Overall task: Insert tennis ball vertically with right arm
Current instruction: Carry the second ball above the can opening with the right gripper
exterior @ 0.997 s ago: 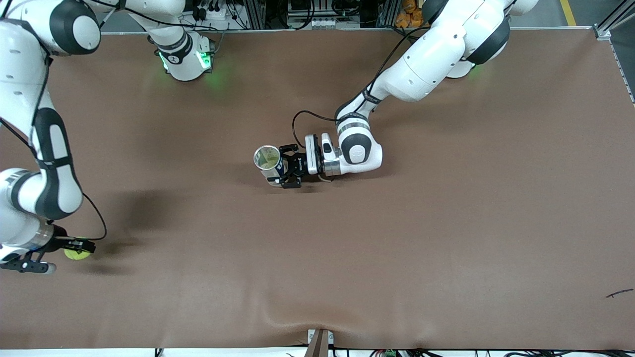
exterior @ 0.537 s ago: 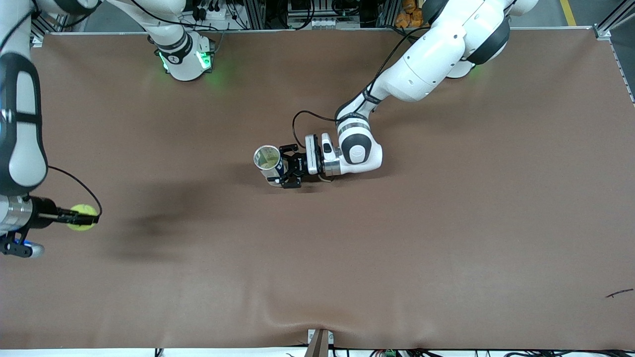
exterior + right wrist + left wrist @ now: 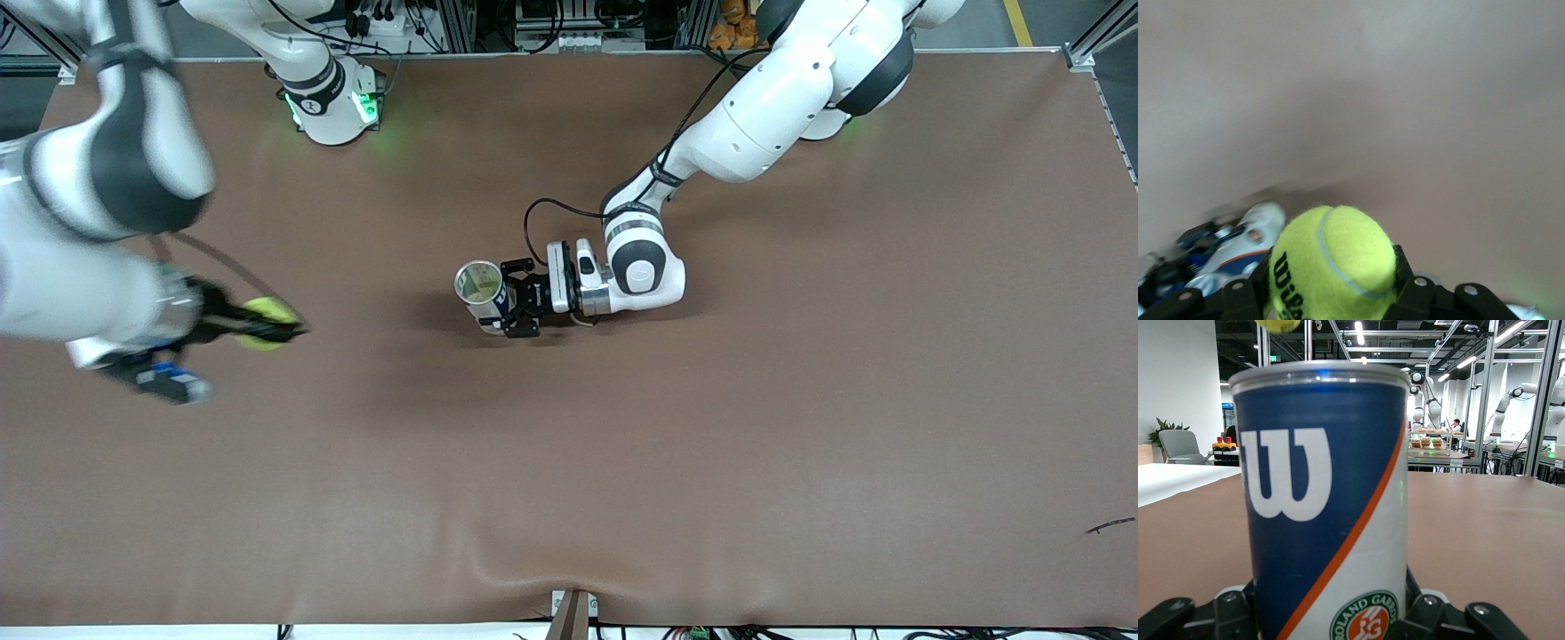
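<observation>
Two white Franka arms, glossy rounded shells, black joint bands. Right arm (image 3: 107,178): silver wrist ring, black gripper (image 3: 267,324) with small blue piece, thin black cable looped beside wrist. Left arm (image 3: 765,98): black cable running down forearm, silver wrist ring, white camera block, black gripper (image 3: 520,307) with round screw heads on finger mounts. Green lights glowing at both bases.

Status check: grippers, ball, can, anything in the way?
Right gripper shut on ball, airborne. Left gripper shut on can, upright, mouth open. Nothing between.
</observation>
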`<control>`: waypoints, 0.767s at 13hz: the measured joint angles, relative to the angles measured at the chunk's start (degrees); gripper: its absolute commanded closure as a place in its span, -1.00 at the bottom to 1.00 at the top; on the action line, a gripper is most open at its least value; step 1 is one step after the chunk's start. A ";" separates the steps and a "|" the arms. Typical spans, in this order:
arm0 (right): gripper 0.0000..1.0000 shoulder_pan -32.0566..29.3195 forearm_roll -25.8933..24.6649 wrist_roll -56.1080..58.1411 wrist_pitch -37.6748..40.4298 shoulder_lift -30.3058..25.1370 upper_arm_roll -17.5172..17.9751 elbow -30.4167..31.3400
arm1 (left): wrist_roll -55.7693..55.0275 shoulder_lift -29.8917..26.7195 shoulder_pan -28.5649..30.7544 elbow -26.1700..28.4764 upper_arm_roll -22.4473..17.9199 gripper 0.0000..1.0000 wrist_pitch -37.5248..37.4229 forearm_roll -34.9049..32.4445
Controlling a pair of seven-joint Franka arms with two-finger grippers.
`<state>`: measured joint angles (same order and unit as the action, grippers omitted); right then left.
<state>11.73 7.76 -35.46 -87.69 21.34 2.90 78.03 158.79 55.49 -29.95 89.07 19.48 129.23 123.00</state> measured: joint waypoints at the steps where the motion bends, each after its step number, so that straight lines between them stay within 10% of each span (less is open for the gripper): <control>1: -0.28 3.60 0.08 -5.05 -0.87 0.06 0.04 0.41 | 0.00 0.00 0.00 0.00 0.00 -0.48 0.00 0.00; 10: -0.28 20.93 0.12 -31.62 -8.94 1.10 -0.13 9.23 | 0.01 0.00 0.00 0.01 0.00 -0.48 -0.03 0.00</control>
<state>32.66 7.88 -67.09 -96.63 22.44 2.78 87.26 158.80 55.49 -29.95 89.08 19.48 129.20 123.00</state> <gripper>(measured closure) 0.317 0.256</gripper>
